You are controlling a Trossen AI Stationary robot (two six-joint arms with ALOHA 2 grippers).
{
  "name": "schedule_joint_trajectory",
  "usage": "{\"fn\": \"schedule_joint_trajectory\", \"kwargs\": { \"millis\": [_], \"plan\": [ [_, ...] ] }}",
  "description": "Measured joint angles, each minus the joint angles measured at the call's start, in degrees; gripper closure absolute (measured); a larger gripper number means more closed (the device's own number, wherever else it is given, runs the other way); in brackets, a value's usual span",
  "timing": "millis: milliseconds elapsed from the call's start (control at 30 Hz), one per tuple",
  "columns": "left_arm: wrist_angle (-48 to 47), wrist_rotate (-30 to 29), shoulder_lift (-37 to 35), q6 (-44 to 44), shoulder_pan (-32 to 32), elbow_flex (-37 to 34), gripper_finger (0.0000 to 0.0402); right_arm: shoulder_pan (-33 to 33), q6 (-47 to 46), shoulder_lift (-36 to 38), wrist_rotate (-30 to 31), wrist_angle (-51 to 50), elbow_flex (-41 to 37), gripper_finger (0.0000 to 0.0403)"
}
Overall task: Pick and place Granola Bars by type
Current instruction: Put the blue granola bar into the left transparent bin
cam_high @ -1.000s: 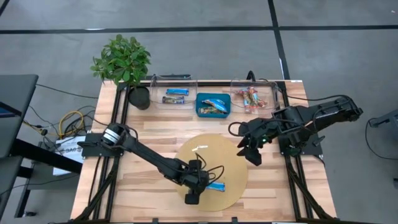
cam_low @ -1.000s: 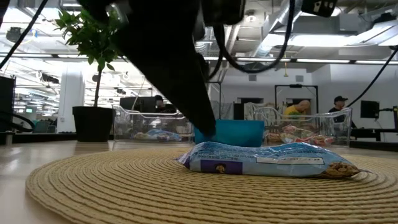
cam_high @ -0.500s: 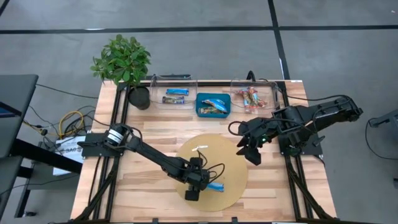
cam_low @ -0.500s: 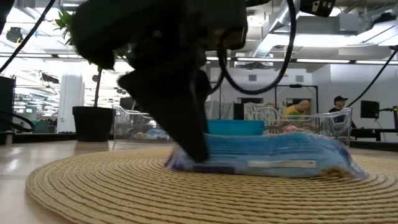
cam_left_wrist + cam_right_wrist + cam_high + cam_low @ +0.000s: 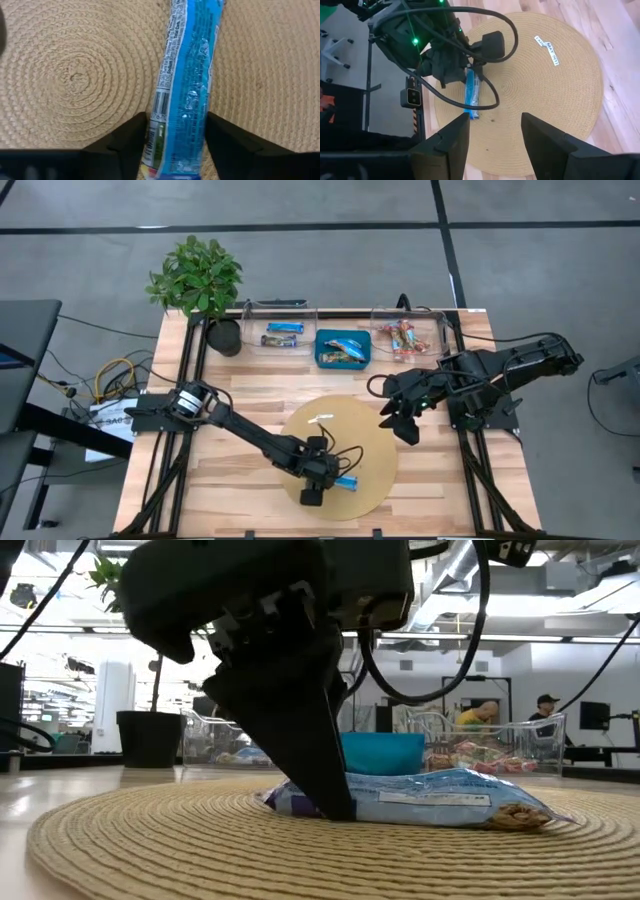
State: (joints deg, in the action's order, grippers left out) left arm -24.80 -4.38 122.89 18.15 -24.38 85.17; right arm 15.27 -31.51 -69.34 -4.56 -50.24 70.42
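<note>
One bright blue granola bar point(image 5: 346, 481) lies flat on the round woven mat point(image 5: 340, 425). My left gripper point(image 5: 318, 483) is down on the mat at the bar's left end, closing on it. In the low view a dark finger point(image 5: 320, 780) stands on the mat at that end. My right gripper point(image 5: 400, 425) waits open above the mat's right edge. Other bars lie in the containers at the far edge: blue ones in a clear bin point(image 5: 283, 335), blue-and-silver ones in the teal tray point(image 5: 343, 348), red-and-tan ones in another clear bin point(image 5: 405, 338). My left gripper is closing on the blue bar between its two fingers, one on each long edge point(image 5: 152, 112), near the bar's left end. The fingers point(image 5: 225, 140) come from above, slanting down. The bar point(image 5: 192, 60) lies flat on the mat and stretches away from the fingers.
A potted plant point(image 5: 200, 280) stands at the far left corner. A small white label point(image 5: 320, 418) lies on the mat. Black rails run along both table sides. Bare wood shows left of the mat and between the mat and the bins.
My left gripper has come down onto the mat, and its fingers now stand on either side of the blue bar's left end. The bar has slid a little toward the table's left and stays flat on the mat.
</note>
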Motion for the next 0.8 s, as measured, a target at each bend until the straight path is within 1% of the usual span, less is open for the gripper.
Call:
{"fn": "schedule_joint_trajectory", "kwargs": {
  "millis": [100, 233, 333, 400, 533, 700, 800],
  "plan": [
    [-1.01, 0.05, 0.12, 0.09, 0.00, 1.06, 0.0255, 0.00, 0.00, 0.00, 0.15, -0.22, 0.00, 0.0234],
    [-3.49, 0.66, 0.20, -0.54, -0.09, 4.38, 0.0308, -0.02, 0.00, 0.00, 0.15, -0.28, 0.00, 0.0234],
    [-7.31, 0.90, 0.20, -0.48, -0.09, 7.81, 0.0327, 0.00, 0.00, 0.00, 0.15, -0.30, 0.02, 0.0234],
    [-11.07, -0.58, 0.20, 0.15, 0.12, 11.06, 0.0332, 0.00, 0.29, 0.00, 0.15, -0.32, 0.00, 0.0234],
    [-24.52, -9.09, 0.16, 3.59, 1.28, 18.55, 0.0332, -0.01, 0.32, 0.47, 0.70, -1.66, 0.01, 0.0234],
    [-45.12, -22.17, 0.09, 10.15, 4.06, 27.86, 0.0333, 0.00, -1.29, 2.41, 4.55, -4.11, 0.00, 0.0234],
    [-57.49, -27.06, -0.02, 13.94, 6.66, 33.18, 0.0335, -0.02, -1.51, 4.31, 6.58, -5.00, 0.02, 0.0234]
  ]
}}
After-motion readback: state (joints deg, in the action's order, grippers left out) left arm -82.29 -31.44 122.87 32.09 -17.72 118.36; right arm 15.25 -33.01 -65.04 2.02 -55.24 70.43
